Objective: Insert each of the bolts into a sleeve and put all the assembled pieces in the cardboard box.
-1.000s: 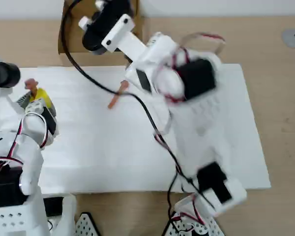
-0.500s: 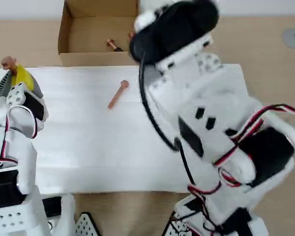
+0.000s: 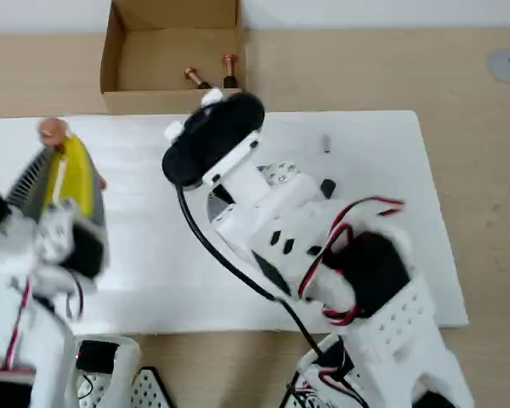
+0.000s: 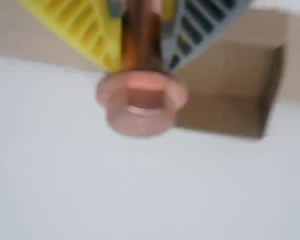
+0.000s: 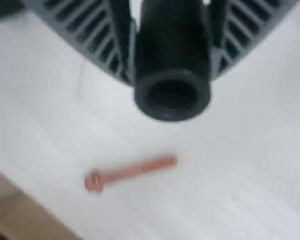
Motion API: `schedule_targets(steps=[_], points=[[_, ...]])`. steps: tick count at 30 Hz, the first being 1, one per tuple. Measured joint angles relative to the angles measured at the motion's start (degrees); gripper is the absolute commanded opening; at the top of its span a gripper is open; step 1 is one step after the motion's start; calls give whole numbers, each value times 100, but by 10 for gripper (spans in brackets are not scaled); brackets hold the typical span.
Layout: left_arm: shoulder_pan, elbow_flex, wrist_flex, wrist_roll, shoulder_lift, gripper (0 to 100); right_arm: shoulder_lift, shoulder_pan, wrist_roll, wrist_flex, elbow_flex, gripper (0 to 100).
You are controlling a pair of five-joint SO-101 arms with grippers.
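Already two assembled pieces (image 3: pixel 229 71) lie in the box (image 3: pixel 109 59). The left gripper (image 4: pixel 140 62) clamps a bolt (image 4: pixel 141 102) above the board (image 3: pixel 391 212). The right gripper (image 5: pixel 171 75) grips a sleeve (image 5: pixel 171 52) over a loose bolt (image 5: pixel 130 172). Neither bolt is sleeved or boxed yet.

Right gripper (image 5: pixel 172 65) with sleeve (image 5: pixel 172 97) has pulled back from the box (image 3: pixel 172 102) to above the loose bolt (image 5: pixel 130 172); left gripper (image 4: pixel 141 45) has lifted its bolt (image 4: pixel 140 102).
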Motion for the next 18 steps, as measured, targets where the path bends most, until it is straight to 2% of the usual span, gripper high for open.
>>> schedule_targets(steps=[3, 7, 13, 18], points=[[132, 299, 9, -308, -422, 9, -615, -70, 0, -1222, 1389, 9], [141, 598, 9, -369, -985, 9, -1521, -422, 26, -2611, 3191, 9], [176, 853, 9, -360, -1424, 9, -3007, -967, 668, -4677, 5521, 9], [176, 1134, 9, 396, -1433, 9, -4237, -1275, 809, -6462, 7095, 9]])
